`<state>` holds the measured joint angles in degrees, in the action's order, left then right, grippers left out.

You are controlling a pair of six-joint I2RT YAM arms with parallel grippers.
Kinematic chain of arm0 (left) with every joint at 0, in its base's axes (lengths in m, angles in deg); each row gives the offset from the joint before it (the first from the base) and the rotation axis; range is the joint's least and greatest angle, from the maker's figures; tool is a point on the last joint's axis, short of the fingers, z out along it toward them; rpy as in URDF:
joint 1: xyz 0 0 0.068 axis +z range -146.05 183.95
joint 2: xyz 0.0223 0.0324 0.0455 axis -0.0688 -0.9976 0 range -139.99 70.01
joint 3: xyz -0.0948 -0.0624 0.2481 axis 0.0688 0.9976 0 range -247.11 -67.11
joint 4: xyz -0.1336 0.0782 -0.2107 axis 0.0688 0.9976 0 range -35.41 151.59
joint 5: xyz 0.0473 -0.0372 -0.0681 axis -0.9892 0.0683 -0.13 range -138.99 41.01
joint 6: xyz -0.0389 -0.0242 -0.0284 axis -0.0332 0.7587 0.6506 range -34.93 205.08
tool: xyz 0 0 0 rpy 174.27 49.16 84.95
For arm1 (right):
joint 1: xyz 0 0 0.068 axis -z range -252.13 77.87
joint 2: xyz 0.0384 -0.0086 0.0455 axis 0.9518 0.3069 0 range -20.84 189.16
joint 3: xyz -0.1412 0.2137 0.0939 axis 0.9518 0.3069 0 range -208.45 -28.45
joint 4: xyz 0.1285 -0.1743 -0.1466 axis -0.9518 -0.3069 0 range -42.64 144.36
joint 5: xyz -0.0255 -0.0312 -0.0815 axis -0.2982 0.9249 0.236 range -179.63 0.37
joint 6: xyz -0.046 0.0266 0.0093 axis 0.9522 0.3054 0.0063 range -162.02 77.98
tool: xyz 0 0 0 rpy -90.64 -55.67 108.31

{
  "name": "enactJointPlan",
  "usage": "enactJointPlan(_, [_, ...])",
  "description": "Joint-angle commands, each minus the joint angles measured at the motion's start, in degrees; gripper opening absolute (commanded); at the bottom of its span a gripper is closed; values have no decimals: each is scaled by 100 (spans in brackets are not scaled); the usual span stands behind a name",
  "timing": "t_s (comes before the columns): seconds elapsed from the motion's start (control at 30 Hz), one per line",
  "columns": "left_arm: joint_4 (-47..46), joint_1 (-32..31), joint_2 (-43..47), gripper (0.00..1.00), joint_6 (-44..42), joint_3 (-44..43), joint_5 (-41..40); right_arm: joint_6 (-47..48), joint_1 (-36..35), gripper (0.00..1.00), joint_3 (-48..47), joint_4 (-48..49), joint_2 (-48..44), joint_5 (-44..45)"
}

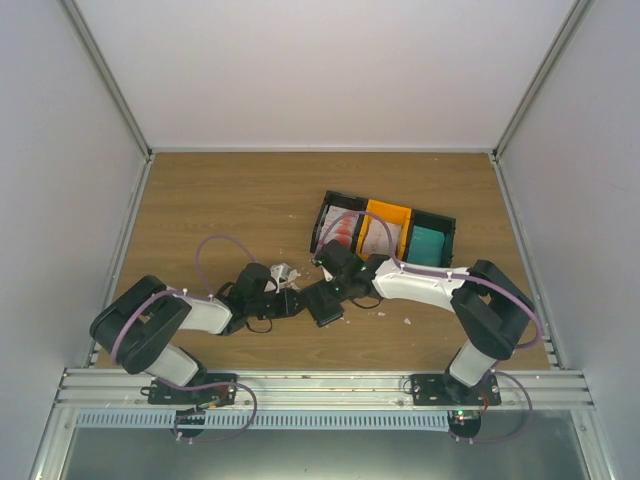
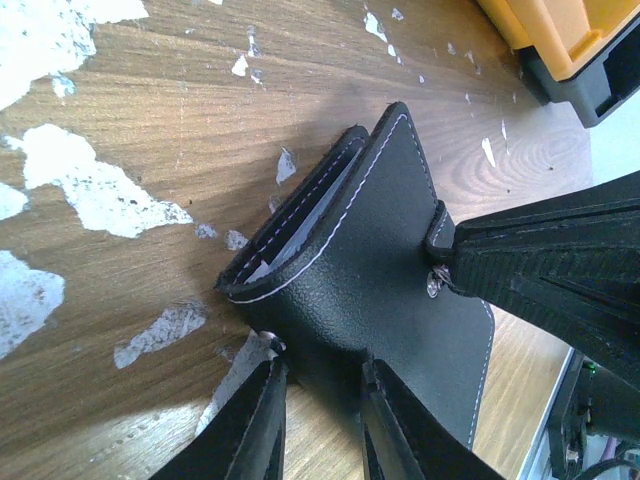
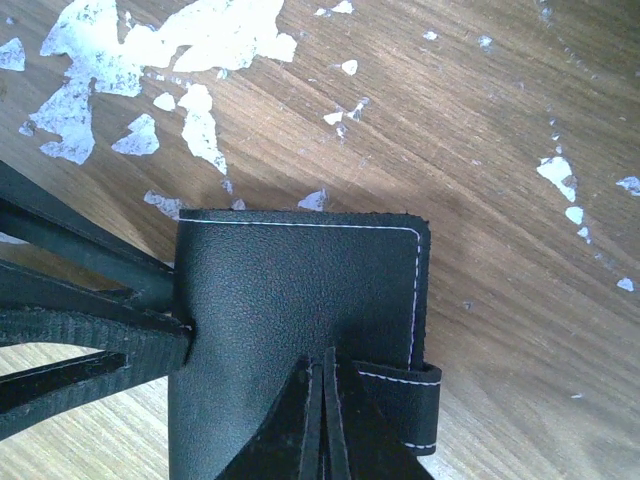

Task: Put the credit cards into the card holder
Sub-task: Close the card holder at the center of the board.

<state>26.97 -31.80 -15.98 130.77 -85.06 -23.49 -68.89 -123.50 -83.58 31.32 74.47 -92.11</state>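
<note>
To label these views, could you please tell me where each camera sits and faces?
Top external: above and behind, looking down at the table; left arm and right arm show, bases nearest.
Left wrist: on the left arm, facing the card holder; left hand shows below.
Right wrist: on the right arm, facing it; right hand shows below.
Shared: both wrist views show the card holder.

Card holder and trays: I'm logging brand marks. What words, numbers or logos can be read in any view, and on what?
None can be read.
Card holder: plain black grain, white stitching, no lettering on the faces shown.
Credit cards in the trays: too small to read any print.
</note>
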Motion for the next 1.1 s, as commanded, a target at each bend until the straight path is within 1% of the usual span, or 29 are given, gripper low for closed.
enactJointPlan(0.0, [89, -20, -144, 23, -32, -49, -16, 208, -29, 0, -75, -227, 0, 239])
enactJointPlan(0.3, [122, -20, -255, 23, -54, -110, -30, 512, -130, 1, -68, -331, 15, 227])
enactJointPlan(0.5, [195, -20, -303, 22, -86, -162, -93, 723, -141, 0, -52, -388, 83, 46])
enactJointPlan(1.07, [290, -20, -372, 21, -131, -226, -230, 875, -244, 1, 118, -375, 355, -252])
